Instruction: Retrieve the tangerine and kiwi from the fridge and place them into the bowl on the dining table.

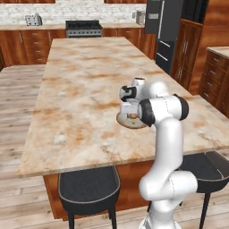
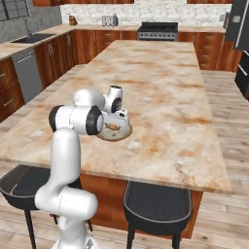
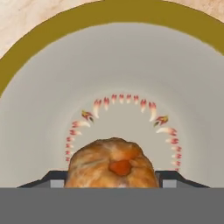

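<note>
The desk (image 1: 80, 89) has a polished marbled stone top. The bowl (image 3: 131, 57) looks smooth, matt ceramic. The tangerine (image 3: 113, 164) has dimpled, rough skin.

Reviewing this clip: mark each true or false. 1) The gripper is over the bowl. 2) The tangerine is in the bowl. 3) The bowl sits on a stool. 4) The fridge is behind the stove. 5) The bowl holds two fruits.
1) True: the gripper hangs over the bowl.
2) True: the tangerine lies inside, between the fingertips.
3) False: it sits on the dining table.
4) False: the fridge stands right of the stove.
5) False: one is visible.
</note>
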